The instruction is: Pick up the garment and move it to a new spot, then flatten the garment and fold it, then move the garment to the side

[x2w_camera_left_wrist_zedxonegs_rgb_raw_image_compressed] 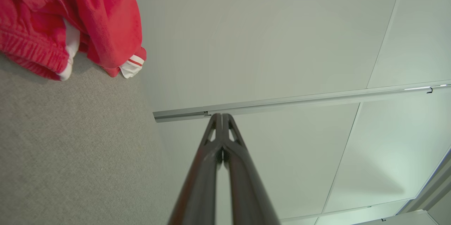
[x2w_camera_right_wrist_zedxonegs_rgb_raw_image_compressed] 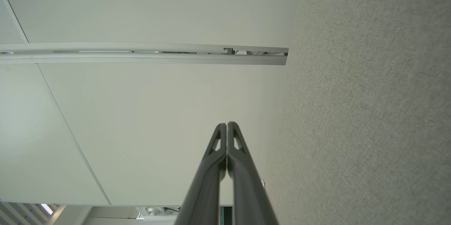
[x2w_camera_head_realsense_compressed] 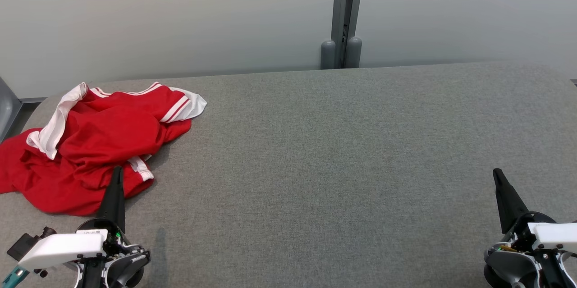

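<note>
Left jaws, right jaws shut, empty; limp red jersey (x2w_camera_head_realsense_compressed: 103,144) at ten o'clock. I'd pinch its white trim (x2w_camera_head_realsense_compressed: 52,128).

place: robot test lab, looks like
surface: grey felt-covered table (x2w_camera_head_realsense_compressed: 342,153)
backdrop: plain white partition panels (x2w_camera_head_realsense_compressed: 157,17), aluminium post (x2w_camera_head_realsense_compressed: 345,8)

The garment (x2w_camera_head_realsense_compressed: 90,153) is solid red with white trim bands; some of the bands carry thin red stripes. The table covering (x2w_camera_head_realsense_compressed: 338,166) is a mottled mid-grey weave, the wall panels (x2w_camera_head_realsense_compressed: 157,17) are plain pale grey, and the post (x2w_camera_head_realsense_compressed: 345,8) is darker grey metal. The left gripper (x2w_camera_head_realsense_compressed: 118,171) and right gripper (x2w_camera_head_realsense_compressed: 497,174) are black toward the tip, with white and grey housings at the base.
</note>
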{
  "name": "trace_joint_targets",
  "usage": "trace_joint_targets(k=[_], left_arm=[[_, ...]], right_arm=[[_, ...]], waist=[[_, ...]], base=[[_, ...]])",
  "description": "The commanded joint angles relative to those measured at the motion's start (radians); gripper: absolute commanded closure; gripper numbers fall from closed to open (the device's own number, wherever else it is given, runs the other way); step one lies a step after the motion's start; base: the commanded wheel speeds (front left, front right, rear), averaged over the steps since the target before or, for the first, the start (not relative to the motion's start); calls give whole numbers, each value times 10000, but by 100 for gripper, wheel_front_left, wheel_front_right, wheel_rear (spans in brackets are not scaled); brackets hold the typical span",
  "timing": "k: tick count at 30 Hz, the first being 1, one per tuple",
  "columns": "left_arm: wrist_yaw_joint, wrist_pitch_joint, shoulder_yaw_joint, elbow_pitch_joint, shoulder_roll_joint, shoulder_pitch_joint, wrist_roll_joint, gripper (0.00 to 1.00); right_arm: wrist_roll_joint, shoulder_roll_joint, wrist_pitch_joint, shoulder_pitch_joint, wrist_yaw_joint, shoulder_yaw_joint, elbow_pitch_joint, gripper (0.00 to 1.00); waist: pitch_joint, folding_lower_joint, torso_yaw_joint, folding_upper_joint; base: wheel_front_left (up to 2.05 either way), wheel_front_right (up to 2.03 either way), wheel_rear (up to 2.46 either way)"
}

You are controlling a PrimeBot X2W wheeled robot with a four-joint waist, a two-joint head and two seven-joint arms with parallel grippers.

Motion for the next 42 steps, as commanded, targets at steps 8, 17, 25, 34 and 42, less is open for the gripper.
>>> trace_joint_targets(k=[8,17,25,34,42], left_arm=[[-22,-4,21,-1,37,-164,24,100],[-22,-4,21,-1,37,-164,24,100],[-22,-4,21,-1,37,-164,24,100],[-22,-4,21,-1,37,-164,24,100],[-22,-4,21,-1,37,-164,24,100]], right_arm=[[-34,-42,0,-43,36,-4,16,100],[-34,-42,0,-43,36,-4,16,100],[-34,-42,0,-43,36,-4,16,100],[-34,-42,0,-43,36,-4,16,100],[-34,-42,0,-43,36,-4,16,100]], waist=[[0,0,0,0],[0,0,0,0],[0,0,0,0],[0,0,0,0],[0,0,0,0]], base=[[0,0,0],[0,0,0],[0,0,0],[0,0,0],[0,0,0]])
